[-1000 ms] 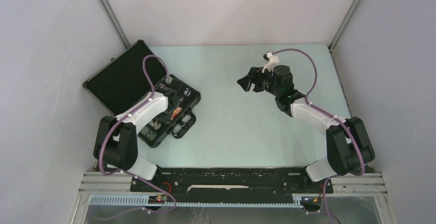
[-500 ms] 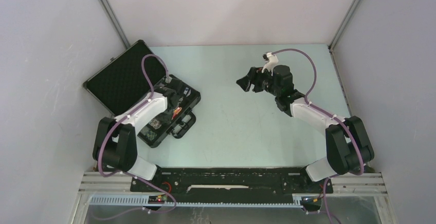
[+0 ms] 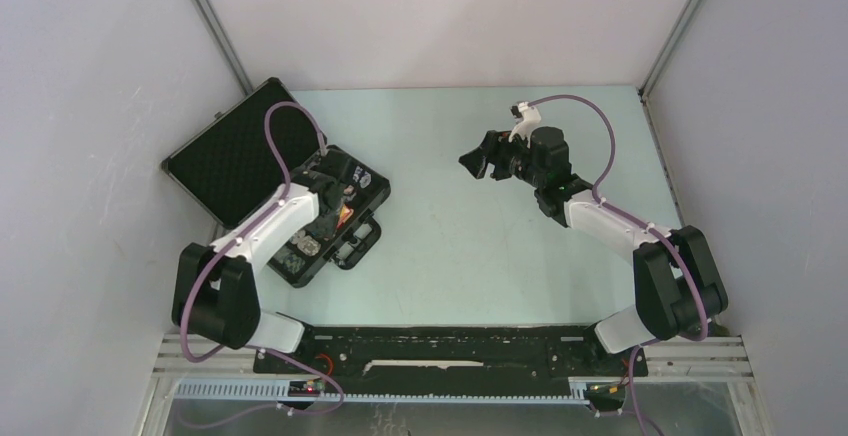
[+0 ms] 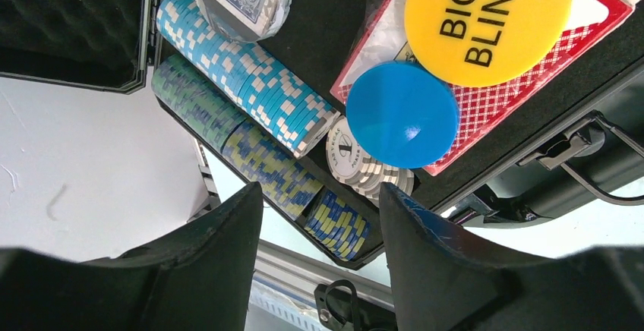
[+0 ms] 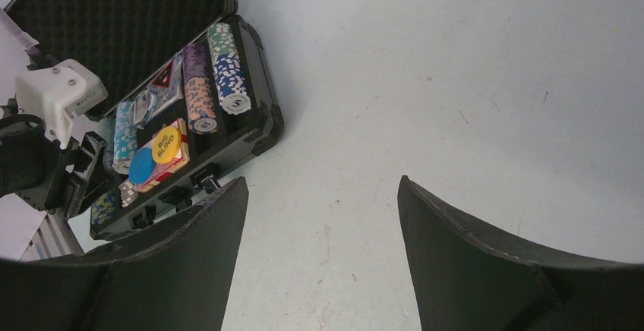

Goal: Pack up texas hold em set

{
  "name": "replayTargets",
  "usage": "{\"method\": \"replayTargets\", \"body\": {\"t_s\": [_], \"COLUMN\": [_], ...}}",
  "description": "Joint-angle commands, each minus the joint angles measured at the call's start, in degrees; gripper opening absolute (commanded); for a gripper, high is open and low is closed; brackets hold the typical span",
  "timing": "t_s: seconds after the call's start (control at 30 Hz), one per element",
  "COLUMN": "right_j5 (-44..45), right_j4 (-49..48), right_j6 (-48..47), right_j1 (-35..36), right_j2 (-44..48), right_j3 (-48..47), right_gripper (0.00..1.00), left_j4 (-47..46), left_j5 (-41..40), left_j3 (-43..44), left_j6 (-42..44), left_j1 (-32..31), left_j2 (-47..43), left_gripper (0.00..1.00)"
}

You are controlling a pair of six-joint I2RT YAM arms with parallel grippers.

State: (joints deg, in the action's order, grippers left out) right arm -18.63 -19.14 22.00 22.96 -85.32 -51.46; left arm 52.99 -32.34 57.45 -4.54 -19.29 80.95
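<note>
Briefcase (image 3: 232,159) partly under left arm (image 3: 266,220)

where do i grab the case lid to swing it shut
Take the lid by its free rim, the far-left edge opposite the hinge, coming from above with one finger on the foam side and one on the shell. It stands tilted open, so that thin edge is exposed and gives most leverage. The open left gripper looks nearest.
</note>
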Motion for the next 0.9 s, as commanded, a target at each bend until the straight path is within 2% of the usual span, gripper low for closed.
{"method": "replayTargets", "body": {"t_s": [0.0,0.3,0.37,0.43,0.5,0.7,0.87], "right_j5": [-0.7,-1.1,-1.1,-1.1,-1.2,-1.7,-2.0], "right_j4": [-2.6,-2.0,-2.0,-2.0,-2.0,-2.4,-2.2], "right_j6": [-0.6,-0.5,-0.6,-0.5,-0.6,-0.4,-0.3], "right_j1": [0.2,0.2,0.2,0.3,0.3,0.4,0.3], "right_j2": [0.1,-0.4,-0.4,-0.3,-0.3,-0.4,-0.4], "right_j3": [0.0,-0.5,-0.5,-0.6,-0.6,-0.6,-0.7], "right_gripper": [0.81,0.82,0.82,0.82,0.82,0.83,0.83], "left_j4": [-1.2,-3.6,-4.9,-6.6,-8.1,-19.1,-26.7], "left_j5": [0.4,0.2,0.2,-0.3,-0.8,-1.1,0.4], "left_j3": [-0.1,2.1,3.5,4.8,6.5,7.9,13.2], "left_j6": [-1.4,-4.9,-6.1,-7.8,-10.1,-14.8,-17.9], "left_j1": [0.4,0.6,1.0,1.4,2.2,5.8,11.3], "left_j2": [-2.4,-10.4,-13.3,-16.2,-18.8,-25.1,-22.9], "left_gripper": [0.64,0.69,0.78,0.93,0.99,1.0,1.0]}}
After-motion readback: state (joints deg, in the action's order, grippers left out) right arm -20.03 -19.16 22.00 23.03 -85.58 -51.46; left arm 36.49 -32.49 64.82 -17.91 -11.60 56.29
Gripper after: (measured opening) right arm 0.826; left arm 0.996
